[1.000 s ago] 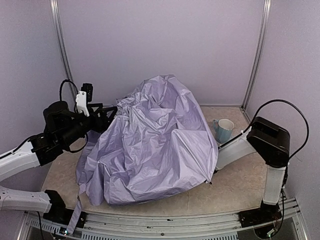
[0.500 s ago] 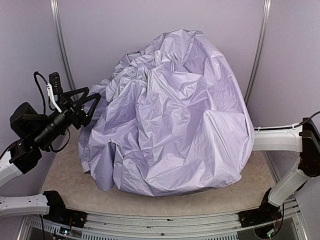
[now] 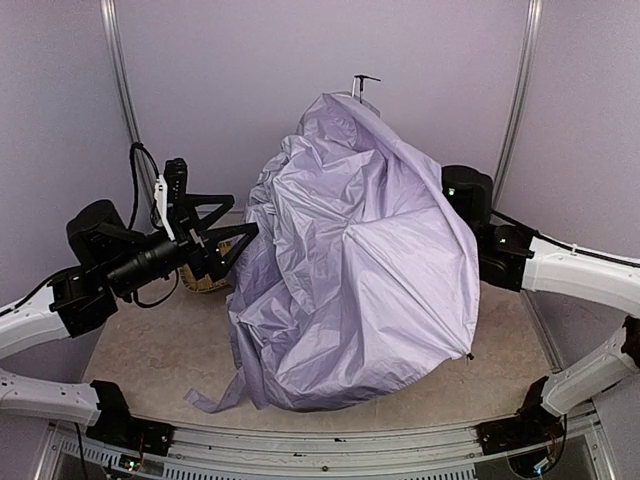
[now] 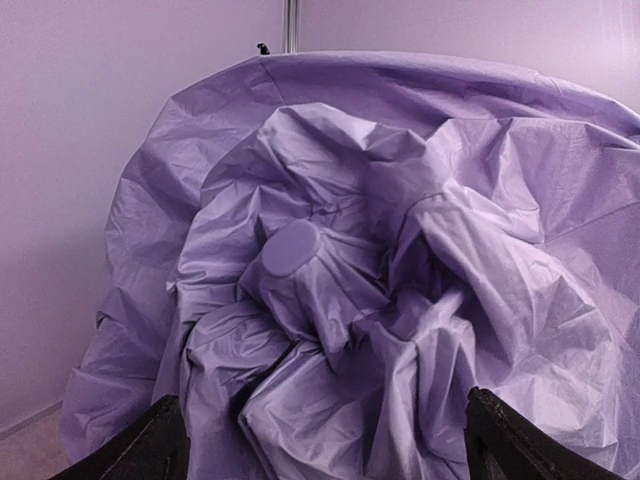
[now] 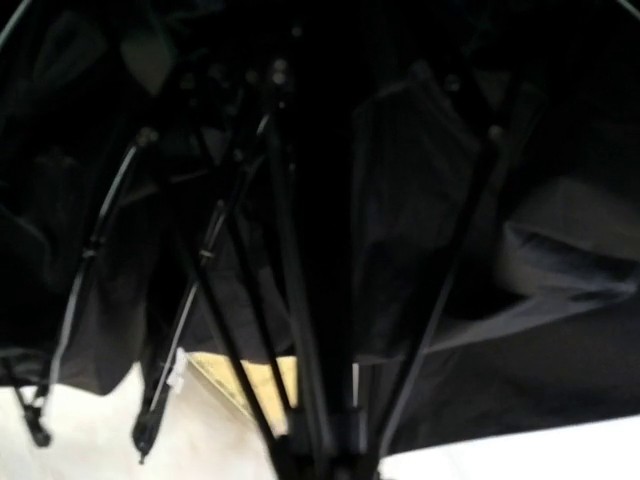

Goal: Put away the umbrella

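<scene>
The umbrella [image 3: 370, 270] stands billowed in the middle of the table [image 3: 140, 350], its tip pointing toward 9 o'clock. The left gripper [image 3: 243, 217] hangs just beside its 9 o'clock flank, fingers spread wide and holding nothing. The right gripper is buried under the canopy, most likely holding the umbrella.

No legible txt, labels or nos. anywhere in view.

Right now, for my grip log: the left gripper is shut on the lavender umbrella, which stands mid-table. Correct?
No. The left gripper is open, its fingers spread wide beside the umbrella, as the top external view shows. The umbrella does stand mid-table.
</scene>
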### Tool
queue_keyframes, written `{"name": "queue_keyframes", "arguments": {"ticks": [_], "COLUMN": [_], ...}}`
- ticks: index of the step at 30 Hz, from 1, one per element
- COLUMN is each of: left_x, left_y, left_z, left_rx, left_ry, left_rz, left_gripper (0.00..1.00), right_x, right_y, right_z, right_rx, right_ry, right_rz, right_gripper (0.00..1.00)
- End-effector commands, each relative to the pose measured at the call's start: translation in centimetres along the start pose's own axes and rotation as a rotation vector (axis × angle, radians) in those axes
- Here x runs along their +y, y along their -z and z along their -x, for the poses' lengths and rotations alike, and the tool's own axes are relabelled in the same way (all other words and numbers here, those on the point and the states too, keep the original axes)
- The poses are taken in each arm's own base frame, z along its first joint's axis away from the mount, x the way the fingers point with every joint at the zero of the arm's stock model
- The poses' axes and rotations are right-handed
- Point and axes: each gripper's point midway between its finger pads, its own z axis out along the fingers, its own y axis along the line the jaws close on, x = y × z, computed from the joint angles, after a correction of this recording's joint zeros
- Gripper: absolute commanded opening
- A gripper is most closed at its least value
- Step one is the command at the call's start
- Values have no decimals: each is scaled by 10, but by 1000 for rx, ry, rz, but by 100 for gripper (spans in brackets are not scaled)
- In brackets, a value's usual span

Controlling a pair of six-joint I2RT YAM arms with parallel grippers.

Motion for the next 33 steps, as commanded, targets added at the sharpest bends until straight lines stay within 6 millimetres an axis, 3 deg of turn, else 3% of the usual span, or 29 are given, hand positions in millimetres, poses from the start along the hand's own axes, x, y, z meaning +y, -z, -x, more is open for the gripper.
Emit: {"name": "queue_keyframes", "arguments": {"ticks": [1, 6, 10, 15, 21, 27, 33], "left_x": [-1, -9, -13, -45, -22, -31, -35], "left_y": [1, -6, -4, -11, -20, -33, -42], "left_z": [10, 2, 18, 32, 21, 15, 8], "left_rx": [-52, -27, -73, -92, -60, -89, -81], "left_ry": [-34, -47, -47, -131, -115, -92, -73], "left_rz": [-3, -53, -57, -90, 51, 0, -26], "left_gripper": [93, 93, 93, 93, 93, 82, 53], "right_x": [-16, 5, 14, 24, 54, 85, 96], "right_y": [37, 45, 46, 5, 6, -3, -7], "right_z": [51, 60, 91, 71, 69, 48, 22], "right_rx": [-51, -76, -291, -268, -366, -327, -242], "right_ry": [140, 140, 43, -36, -15, 6, -8], "right_rz": [8, 145, 185, 232, 308, 397, 412], "right_gripper": [0, 0, 0, 0, 0, 0, 0]}}
